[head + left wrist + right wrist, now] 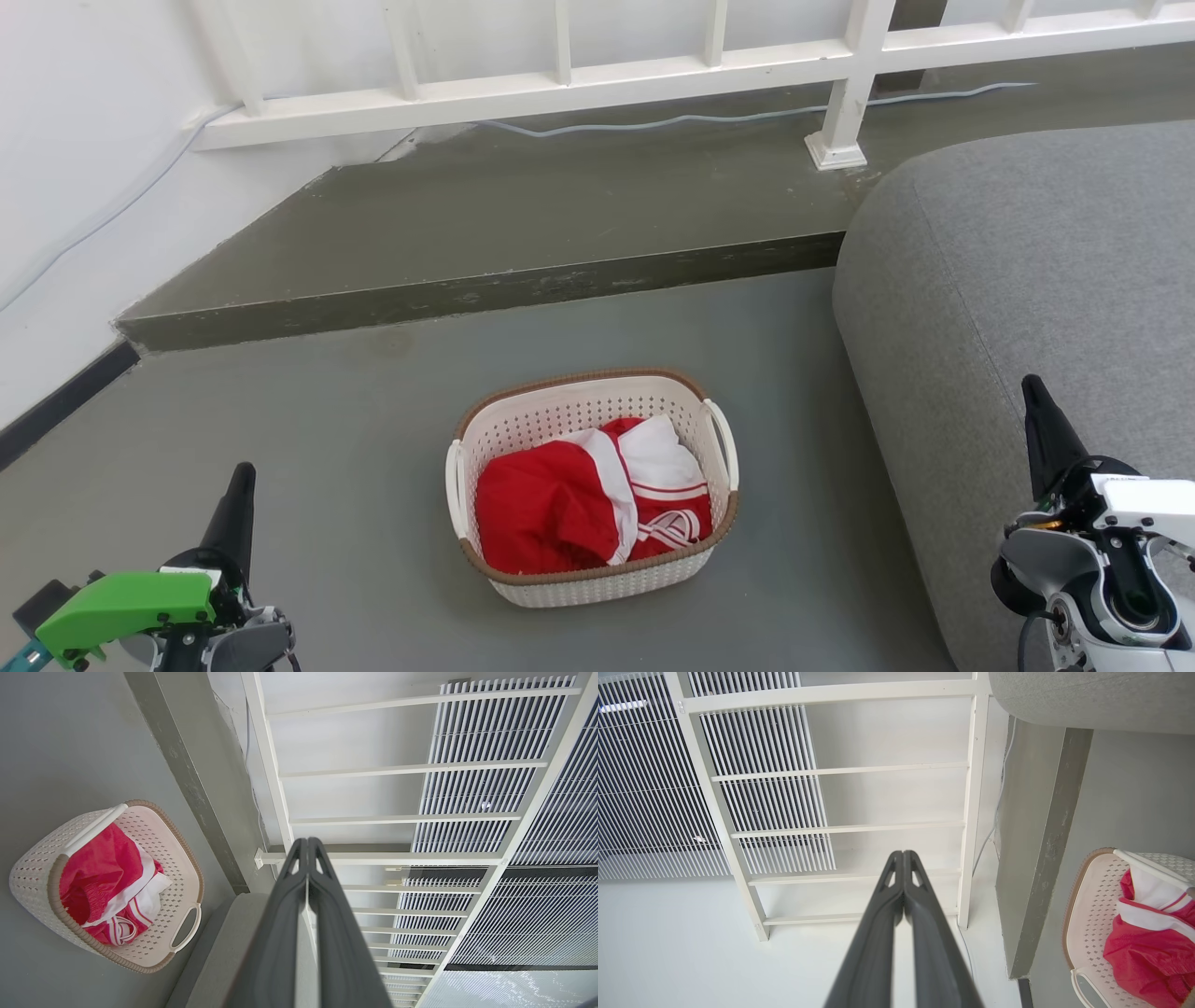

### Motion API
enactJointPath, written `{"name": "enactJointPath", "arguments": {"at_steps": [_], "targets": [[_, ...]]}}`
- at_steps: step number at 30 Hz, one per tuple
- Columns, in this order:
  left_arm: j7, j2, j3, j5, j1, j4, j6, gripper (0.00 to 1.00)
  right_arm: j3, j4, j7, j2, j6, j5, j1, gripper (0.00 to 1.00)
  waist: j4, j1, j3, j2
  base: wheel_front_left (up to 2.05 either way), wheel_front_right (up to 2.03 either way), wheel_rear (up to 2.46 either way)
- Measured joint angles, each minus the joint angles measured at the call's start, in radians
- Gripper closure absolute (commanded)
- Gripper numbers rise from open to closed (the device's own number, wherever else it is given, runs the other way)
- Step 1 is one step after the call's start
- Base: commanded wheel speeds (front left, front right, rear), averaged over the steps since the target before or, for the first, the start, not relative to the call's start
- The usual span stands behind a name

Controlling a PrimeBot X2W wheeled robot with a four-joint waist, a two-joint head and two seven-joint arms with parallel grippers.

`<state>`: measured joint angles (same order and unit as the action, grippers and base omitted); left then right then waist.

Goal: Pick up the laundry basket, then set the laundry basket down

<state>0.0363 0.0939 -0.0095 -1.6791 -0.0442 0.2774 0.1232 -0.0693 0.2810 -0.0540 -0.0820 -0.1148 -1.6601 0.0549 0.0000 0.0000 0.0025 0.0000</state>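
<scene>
The laundry basket (560, 415) stands on the grey floor in the middle of the head view, cream-white and perforated, with a brown rim and white side handles. Red and white clothing (569, 509) lies inside it. My left gripper (239, 485) is at the lower left, well apart from the basket, fingers pressed together and holding nothing. At the lower right my right gripper (1034, 397) hangs in front of the sofa, also shut and empty. The left wrist view has the basket (37, 868) at its left, beside the shut left gripper (307, 842). The right wrist view catches the basket (1092, 905) at its right edge, with the shut right gripper (903, 854).
A grey upholstered sofa (1027, 280) rises just right of the basket. Behind the basket a raised concrete step (467, 294) crosses the floor, with a white railing (560, 89) and a pale cable (709, 117) on it. A white wall (84, 187) closes the left side.
</scene>
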Motion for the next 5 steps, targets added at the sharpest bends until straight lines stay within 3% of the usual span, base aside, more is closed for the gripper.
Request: {"name": "enactJointPath", "arguments": {"at_steps": [5], "targets": [[0.003,0.000,0.000,0.000,0.000,0.000,0.000,1.00,0.000,0.000,0.000,0.000,-0.004,0.000,0.000,1.00,0.000,0.0000,0.000,0.0000,0.00,0.00,0.00]]}}
